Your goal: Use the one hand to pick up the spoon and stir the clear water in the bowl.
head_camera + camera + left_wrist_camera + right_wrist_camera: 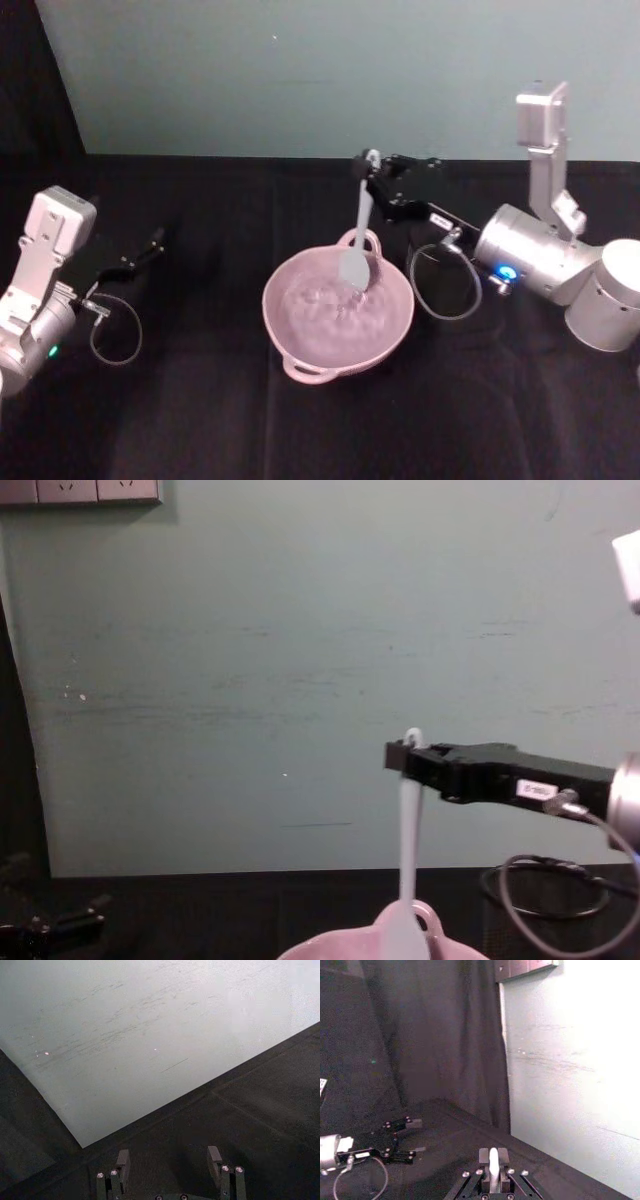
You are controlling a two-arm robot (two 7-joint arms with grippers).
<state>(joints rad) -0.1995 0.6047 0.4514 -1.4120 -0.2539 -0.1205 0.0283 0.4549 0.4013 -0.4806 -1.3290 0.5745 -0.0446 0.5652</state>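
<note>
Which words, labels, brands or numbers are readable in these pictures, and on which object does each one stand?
White label sticker on the right gripper, which holds the spoon upright with its scoop in the bowl: dark print, too blurred to read.
Left gripper, open and parked far to the left: no marking to see.
No other text is readable.

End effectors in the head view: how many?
2. The right end effector is above the bowl's far rim, shut on the spoon; the left end effector is open, far left of the bowl.
</note>
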